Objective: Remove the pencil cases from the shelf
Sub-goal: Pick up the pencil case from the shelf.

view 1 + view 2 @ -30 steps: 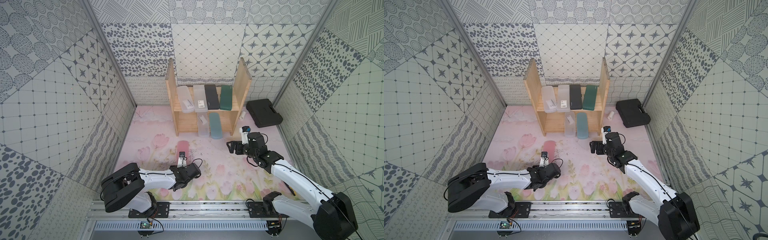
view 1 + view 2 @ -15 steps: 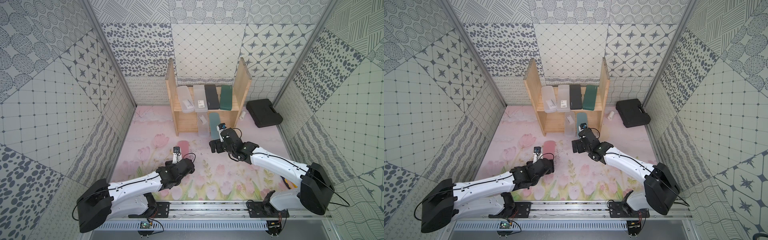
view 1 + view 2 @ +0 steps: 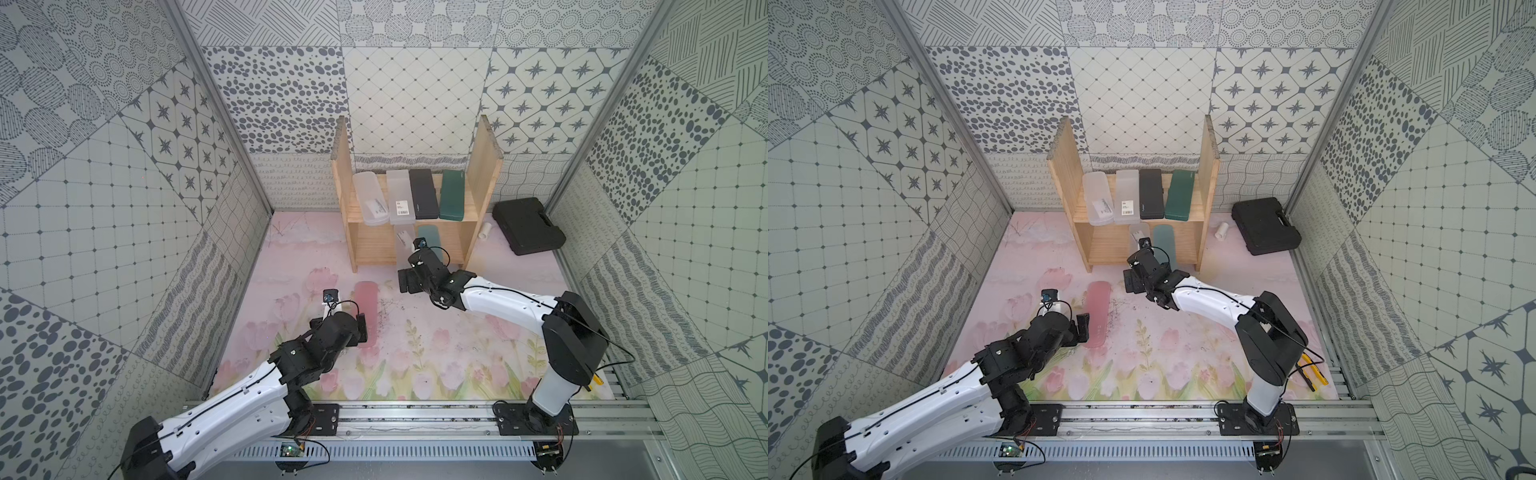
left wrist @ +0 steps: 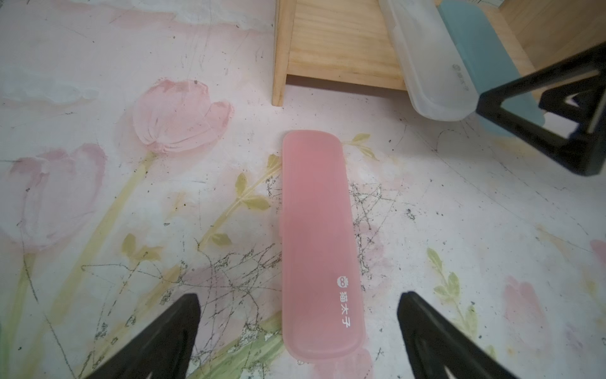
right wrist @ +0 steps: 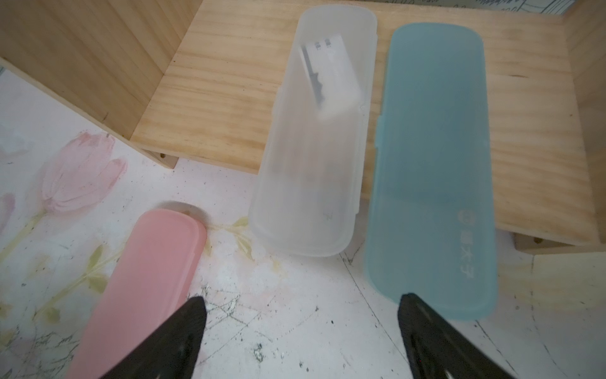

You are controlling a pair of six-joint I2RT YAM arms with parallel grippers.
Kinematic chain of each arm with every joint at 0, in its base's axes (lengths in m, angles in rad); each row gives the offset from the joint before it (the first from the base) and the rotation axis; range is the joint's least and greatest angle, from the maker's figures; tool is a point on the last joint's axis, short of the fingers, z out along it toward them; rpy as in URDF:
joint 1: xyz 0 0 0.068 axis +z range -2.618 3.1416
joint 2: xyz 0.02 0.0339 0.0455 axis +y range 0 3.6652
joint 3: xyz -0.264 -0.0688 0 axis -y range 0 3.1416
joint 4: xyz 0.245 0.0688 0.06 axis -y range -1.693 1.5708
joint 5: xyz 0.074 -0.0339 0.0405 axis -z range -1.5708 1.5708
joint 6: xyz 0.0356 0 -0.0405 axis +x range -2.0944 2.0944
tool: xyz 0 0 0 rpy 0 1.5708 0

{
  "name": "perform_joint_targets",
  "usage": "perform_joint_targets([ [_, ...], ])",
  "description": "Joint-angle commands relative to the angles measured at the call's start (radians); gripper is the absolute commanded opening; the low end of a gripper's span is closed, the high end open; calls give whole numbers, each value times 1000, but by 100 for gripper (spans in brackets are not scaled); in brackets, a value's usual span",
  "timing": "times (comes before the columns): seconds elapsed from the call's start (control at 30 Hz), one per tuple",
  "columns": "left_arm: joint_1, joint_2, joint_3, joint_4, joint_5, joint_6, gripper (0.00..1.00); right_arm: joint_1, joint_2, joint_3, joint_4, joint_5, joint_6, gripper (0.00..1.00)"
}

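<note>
The pink pencil case [image 3: 365, 309] [image 4: 319, 242] lies flat on the mat in front of the shelf [image 3: 484, 166]. My left gripper [image 3: 340, 324] [image 4: 297, 295] is open, its fingers up above the case's near end without touching it. On the upper tier lie two frosted clear cases [image 3: 368, 199], a black one [image 3: 423, 194] and a dark green one [image 3: 452, 195]. A frosted clear case [image 5: 311, 147] and a light blue one [image 5: 433, 157] jut out of the lower tier. My right gripper [image 3: 415, 278] [image 5: 301, 298] hangs open and empty just before them.
A big black toolbox [image 3: 530, 226] and a small white roll [image 3: 485, 230] lie right of the shelf. Yellow-handled pliers [image 3: 1308, 370] rest at the mat's front right. Patterned walls close in three sides; a metal rail [image 3: 415, 415] runs along the front.
My right gripper has swung left and forward to the shelf's lower tier. The left arm has stretched out, its gripper rising above the pink case's near end. The pink case has not moved.
</note>
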Motion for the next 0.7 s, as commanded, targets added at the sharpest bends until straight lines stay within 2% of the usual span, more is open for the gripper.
perform_joint_targets([
  [0.0, 18, -88, -27, -55, 32, 77, 99, 11, 55, 49, 68, 61, 28, 96],
  [0.27, 18, -162, -25, -86, 49, 77, 99, 12, 152, 112, 92, 102, 21, 96],
  [0.67, 18, -162, -52, -58, 61, 59, 99, 3, 230, 175, 92, 119, 19, 96],
])
